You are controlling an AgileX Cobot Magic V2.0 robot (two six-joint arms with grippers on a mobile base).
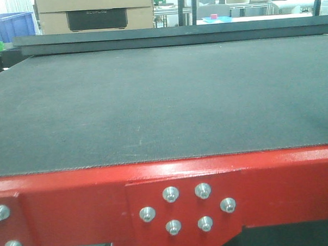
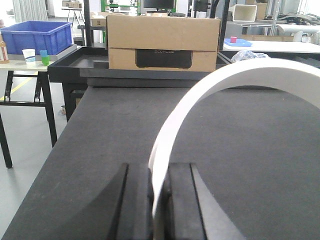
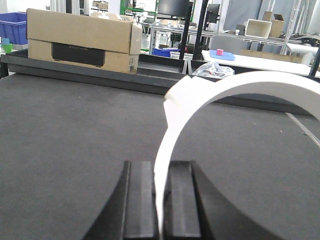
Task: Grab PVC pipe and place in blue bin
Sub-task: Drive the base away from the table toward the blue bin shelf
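1. Left wrist view: the left gripper [image 2: 159,200] sits at the bottom centre of the frame. Its two black fingers [image 2: 134,200] are pressed in on the lower end of a white curved PVC pipe [image 2: 250,67], pinching it between them. The pipe rises from the jaws and arcs to the upper right of the frame, above the dark mat [image 2: 100,150].

2. Right wrist view: the right gripper [image 3: 160,200] is likewise at the bottom centre, its fingers [image 3: 140,200] clamped on the end of a white arc [image 3: 250,80] that sweeps up and to the right. I cannot tell whether this arc and the PVC pipe are one piece or two.

3. The blue bin [image 2: 35,35] stands in the upper left of the left wrist frame, on a side table well apart from the pipe. A cardboard box [image 2: 162,42] sits at the top centre, at the far end of the mat.

4. Front view: the mat fills the frame above a red frame [image 1: 74,197] with bolts [image 1: 170,194].
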